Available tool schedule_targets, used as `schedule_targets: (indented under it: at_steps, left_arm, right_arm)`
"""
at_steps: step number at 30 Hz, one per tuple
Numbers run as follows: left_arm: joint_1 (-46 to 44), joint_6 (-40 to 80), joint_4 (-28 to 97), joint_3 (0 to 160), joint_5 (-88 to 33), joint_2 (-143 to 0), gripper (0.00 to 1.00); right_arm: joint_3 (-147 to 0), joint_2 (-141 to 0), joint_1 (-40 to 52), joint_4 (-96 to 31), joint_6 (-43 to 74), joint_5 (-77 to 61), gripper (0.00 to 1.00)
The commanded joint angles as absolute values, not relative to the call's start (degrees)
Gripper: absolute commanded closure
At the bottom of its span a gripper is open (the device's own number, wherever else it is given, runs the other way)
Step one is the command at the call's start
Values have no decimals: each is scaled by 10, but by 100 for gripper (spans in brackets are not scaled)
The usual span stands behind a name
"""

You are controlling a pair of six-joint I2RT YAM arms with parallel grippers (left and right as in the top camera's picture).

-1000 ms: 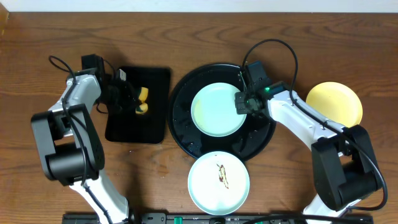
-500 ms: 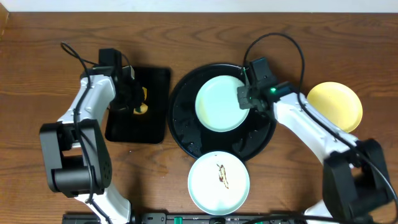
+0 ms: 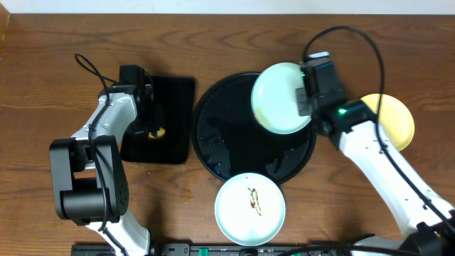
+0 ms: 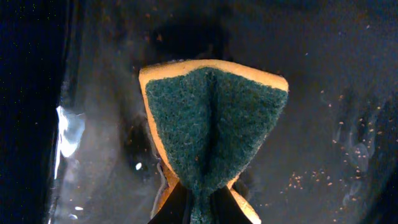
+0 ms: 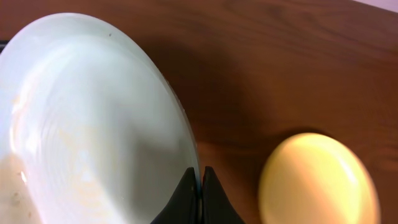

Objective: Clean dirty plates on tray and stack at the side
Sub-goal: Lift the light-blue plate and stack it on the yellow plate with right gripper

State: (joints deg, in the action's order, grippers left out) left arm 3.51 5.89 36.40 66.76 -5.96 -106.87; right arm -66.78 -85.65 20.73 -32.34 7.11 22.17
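My right gripper (image 3: 304, 94) is shut on the rim of a pale blue-green plate (image 3: 279, 97), holding it lifted over the upper right of the round black tray (image 3: 227, 149). In the right wrist view the plate (image 5: 87, 118) fills the left and the gripper (image 5: 200, 180) pinches its edge. A pale yellow plate (image 3: 391, 117) lies on the table to the right, also visible from the wrist as the yellow plate (image 5: 317, 180). A second blue-green plate (image 3: 249, 208) with a brown smear sits in front of the tray. My left gripper (image 4: 199, 202) is shut on a green-and-yellow sponge (image 4: 214, 124) above the small rectangular tray (image 3: 170, 107).
The rectangular black tray lies left of the round one, with wet streaks and crumbs (image 4: 323, 180) on its surface. Cables (image 3: 89, 67) loop from both arms. Bare brown wood table (image 3: 398, 43) surrounds the trays.
My right gripper has lifted the blue-green plate off the round tray's centre and carried it up and to the right. The left gripper with the sponge shifted slightly over the rectangular tray.
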Motion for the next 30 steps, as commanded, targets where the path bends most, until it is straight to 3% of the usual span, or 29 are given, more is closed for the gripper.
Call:
schedule_targets:
  at_steps: [1, 9, 16, 30]
  left_arm:
    - [34, 52, 366, 658, -49, -1072, 92]
    - [34, 52, 361, 658, -49, -1072, 92]
    - [34, 52, 361, 658, -49, -1072, 92]
    - [34, 52, 361, 658, -49, -1072, 92]
  right_arm:
    - [-668, -838, 163, -328, 59, 284, 99]
    - [-668, -837, 176, -305, -87, 296, 99]
    - [-667, -837, 253, -272, -162, 451, 99]
    - [-667, -837, 274, -246, -166, 487, 99]
